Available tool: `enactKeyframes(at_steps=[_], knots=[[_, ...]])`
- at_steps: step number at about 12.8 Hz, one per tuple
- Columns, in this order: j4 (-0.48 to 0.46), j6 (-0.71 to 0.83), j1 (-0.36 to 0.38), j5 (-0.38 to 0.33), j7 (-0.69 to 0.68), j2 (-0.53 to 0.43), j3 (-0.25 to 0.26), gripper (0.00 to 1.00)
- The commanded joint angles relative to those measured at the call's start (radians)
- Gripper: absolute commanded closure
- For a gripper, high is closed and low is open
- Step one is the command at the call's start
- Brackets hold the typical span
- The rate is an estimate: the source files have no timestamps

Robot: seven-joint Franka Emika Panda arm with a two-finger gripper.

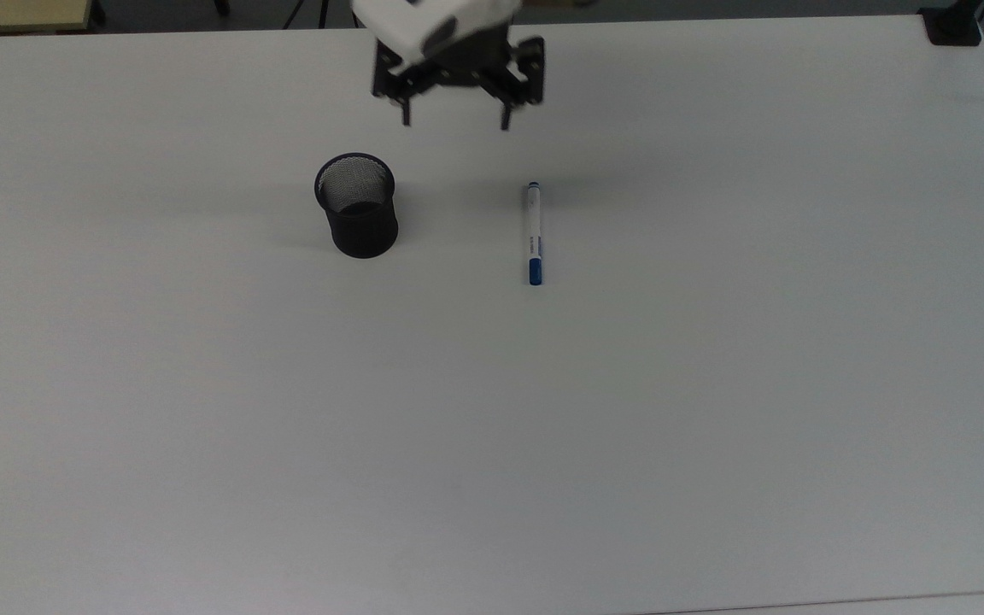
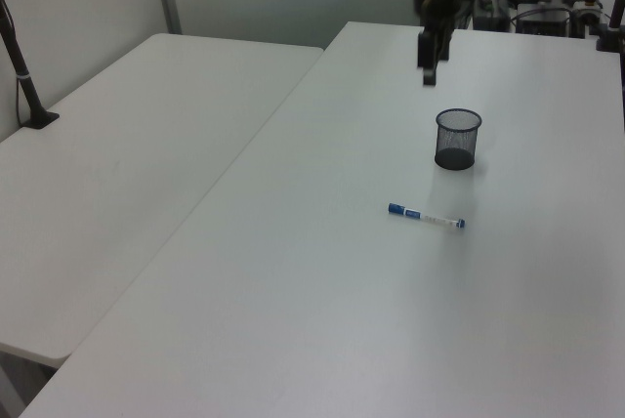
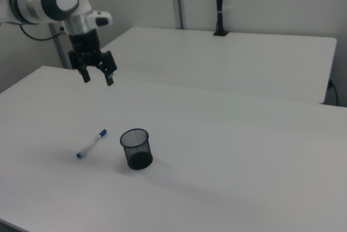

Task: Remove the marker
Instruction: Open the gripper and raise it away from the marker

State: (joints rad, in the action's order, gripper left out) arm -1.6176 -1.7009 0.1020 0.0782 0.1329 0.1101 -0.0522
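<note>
Marker (image 1: 534,232) lies flat on the white worktop (image 1: 492,427) in the top view, blue cap toward the bottom edge, well to the right of the black mesh cup (image 1: 356,205); the tool (image 1: 456,117) hangs above, fingers spread wide, holding nothing. In the left view, the marker (image 2: 426,217) rests just before the cup (image 2: 457,139), the tool (image 2: 430,72) raised behind. In the right view, the marker (image 3: 91,143) lies left of the cup (image 3: 135,148), the empty, open tool (image 3: 97,78) high above.

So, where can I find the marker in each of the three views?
Top view: the marker lies flat, to the right of the black mesh cup.
Left view: the marker is below the cup.
Right view: the marker is left of the cup.
Shared landmark: the cup.
</note>
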Motion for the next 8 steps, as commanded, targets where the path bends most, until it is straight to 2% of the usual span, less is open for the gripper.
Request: enactKeyframes(at_steps=[1,3,8], knots=[[-0.053,0.032,-0.051,-0.005,-0.053,-0.101,-0.002,0.0],[-0.068,0.061,-0.065,-0.005,-0.061,-0.135,-0.002,0.0],[-0.064,0.076,-0.068,-0.006,-0.061,-0.139,0.0,0.0]])
